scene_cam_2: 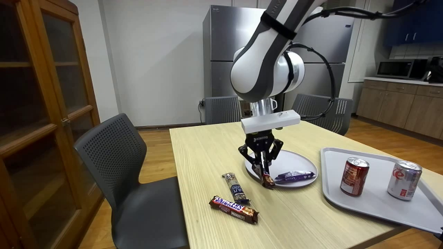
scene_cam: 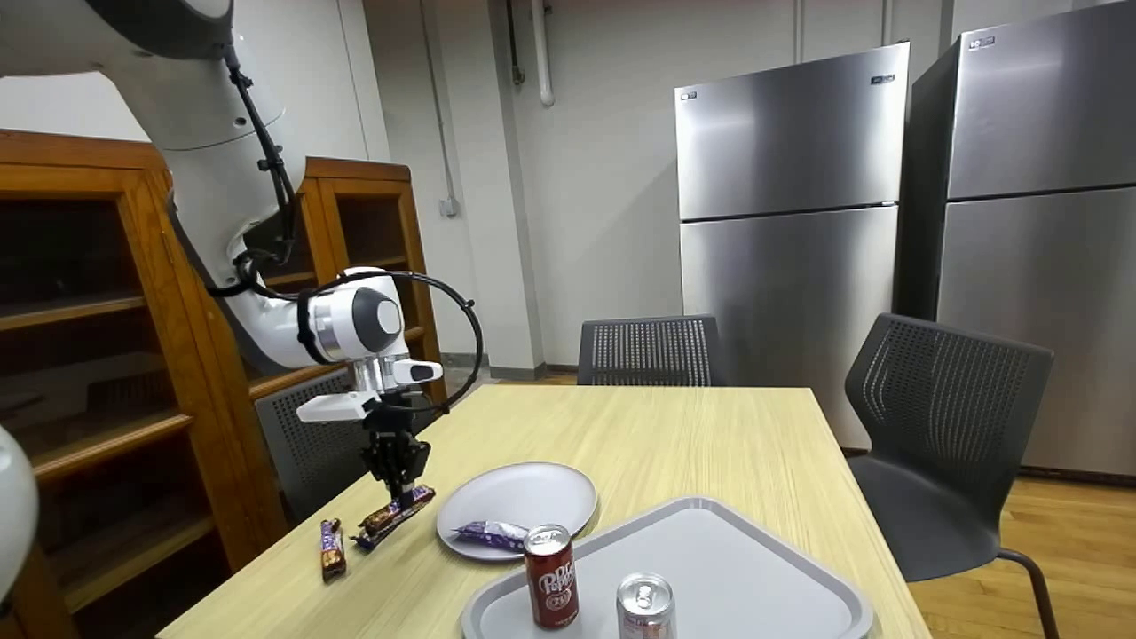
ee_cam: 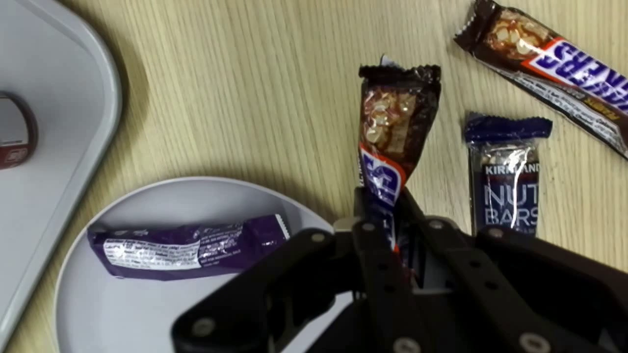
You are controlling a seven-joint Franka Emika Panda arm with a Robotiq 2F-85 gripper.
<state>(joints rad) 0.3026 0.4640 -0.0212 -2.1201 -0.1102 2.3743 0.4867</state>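
Snickers bar (ee_cam: 392, 120): glossy dark-brown wrapper, peanut picture, blue-on-white lettering edged red, partly hidden. Pinched in the gripper (ee_cam: 385, 202), narrowing there; crimped end jutting free.

steel refrigerators (scene_cam: 788, 266), side by side | glass-fronted wooden cabinet (scene_cam_2: 52, 124) | dark chairs (scene_cam: 945, 417) around the surface (scene_cam: 648, 435) | microwave (scene_cam_2: 394, 68) under a blue cupboard (scene_cam_2: 417, 26) | gray tray (scene_cam: 754, 568) bearing a red can (scene_cam: 552, 581) and a silver can (scene_cam_2: 405, 180), both upright

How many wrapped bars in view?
4. One Snickers bar is pinched in the tool; a purple bar lies on the plate; a nut bar and a second Snickers bar lie on the table. Others could be out of sight.
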